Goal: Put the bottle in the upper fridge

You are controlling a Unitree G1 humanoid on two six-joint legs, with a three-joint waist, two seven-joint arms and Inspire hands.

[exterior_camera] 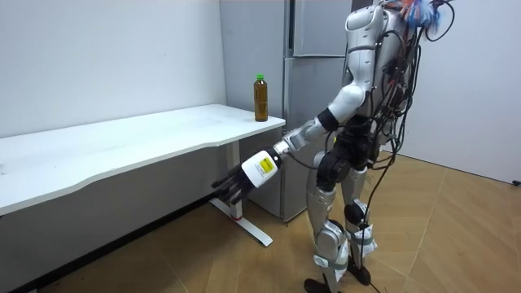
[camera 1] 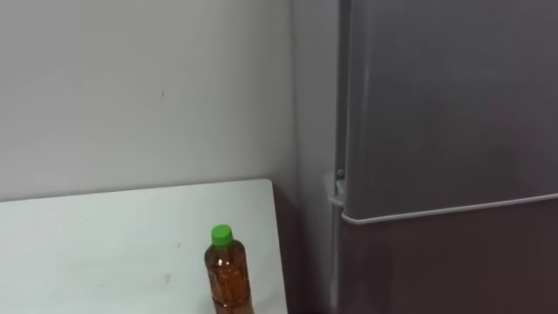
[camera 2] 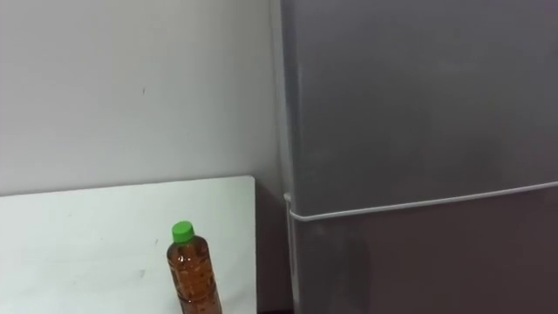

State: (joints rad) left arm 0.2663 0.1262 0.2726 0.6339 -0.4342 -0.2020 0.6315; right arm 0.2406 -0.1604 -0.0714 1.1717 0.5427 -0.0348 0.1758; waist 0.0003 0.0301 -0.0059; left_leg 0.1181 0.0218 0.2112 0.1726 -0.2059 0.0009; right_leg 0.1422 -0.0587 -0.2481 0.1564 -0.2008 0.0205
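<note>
An amber bottle (camera 1: 230,272) with a green cap stands upright near the right front corner of the white table (camera 1: 105,244). In the room view the bottle (exterior_camera: 260,98) is at the table end closest to the grey fridge (exterior_camera: 313,32). The fridge's upper door (camera 1: 445,113) is closed, and a seam divides it from the lower door. I stand facing the fridge, with the table to my left. My left hand (exterior_camera: 236,183) hangs out low beside the table, below its top and away from the bottle, fingers relaxed and holding nothing.
A pale wall (camera 1: 139,87) rises behind the table. A narrow gap separates the table's edge from the fridge's side. The table's white leg (exterior_camera: 244,224) stands on the wooden floor (exterior_camera: 456,236), which stretches out behind me.
</note>
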